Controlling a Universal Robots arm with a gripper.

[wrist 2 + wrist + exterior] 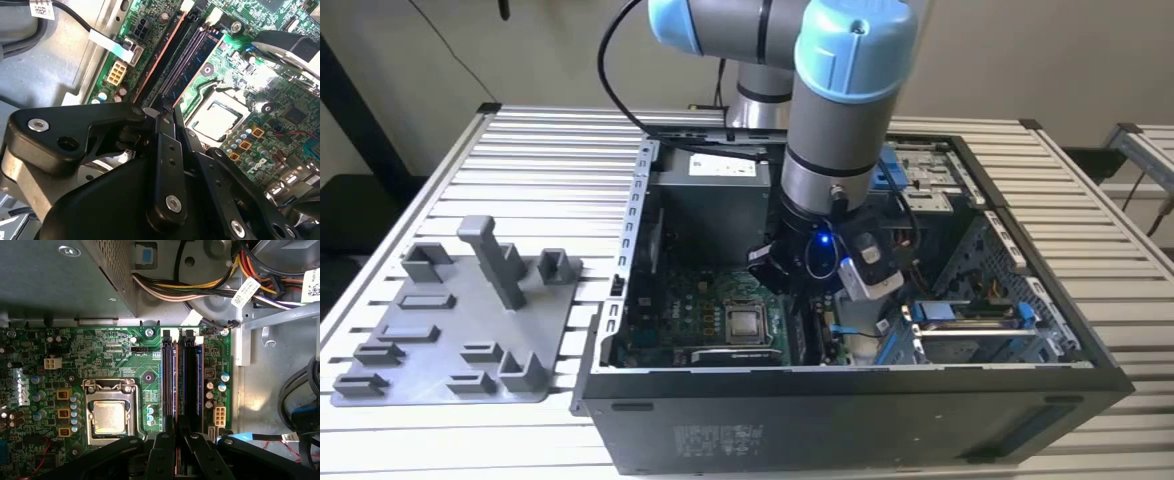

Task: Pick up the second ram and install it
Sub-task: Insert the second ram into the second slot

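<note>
**Gripper down at the RAM slots, second stick apparently going in**

To the gripper's far side on the exterior view's left I see the grey tray [447, 330], no stick on it, close beside the open PC case [854, 400]. My gripper [177, 452] is inside the case, low over the motherboard [115, 355], CPU socket [109, 415] just beside it. Fingers [167, 150] are narrow, nearly together, pinching a thin dark edge that I judge to be the second ram [178, 462]; mostly hidden, so not certain. Directly ahead of the fingertips run the memory slots [180, 380]. Pick-up looks done; whether it's fully seated I can't tell. Beyond the slots, cable bundle [200, 287].
</note>
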